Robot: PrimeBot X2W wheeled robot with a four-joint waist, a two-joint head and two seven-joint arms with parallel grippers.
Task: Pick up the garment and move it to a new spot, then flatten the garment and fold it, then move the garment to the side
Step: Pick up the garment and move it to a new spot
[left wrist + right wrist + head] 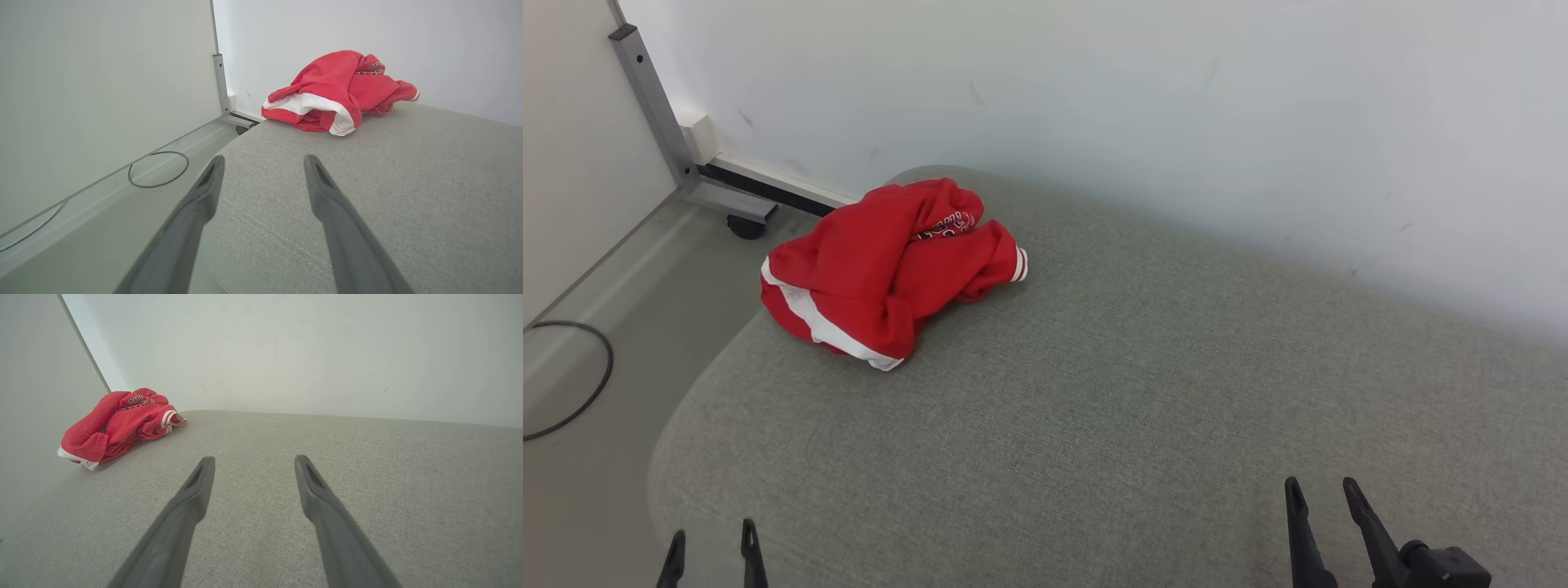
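Grey cushion (1135, 392) under white wall (1176, 106): red garment (882, 269) sits crumpled at cushion's far-left corner. Left gripper (712, 531) & right gripper (1320, 483) hover at cushion's near edge, both spread wide, empty. Prob. nothing done yet: pickup, flatten, fold, move aside all left.

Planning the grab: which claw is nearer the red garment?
The left claw; the garment lies far left on the cushion, away from the right claw.
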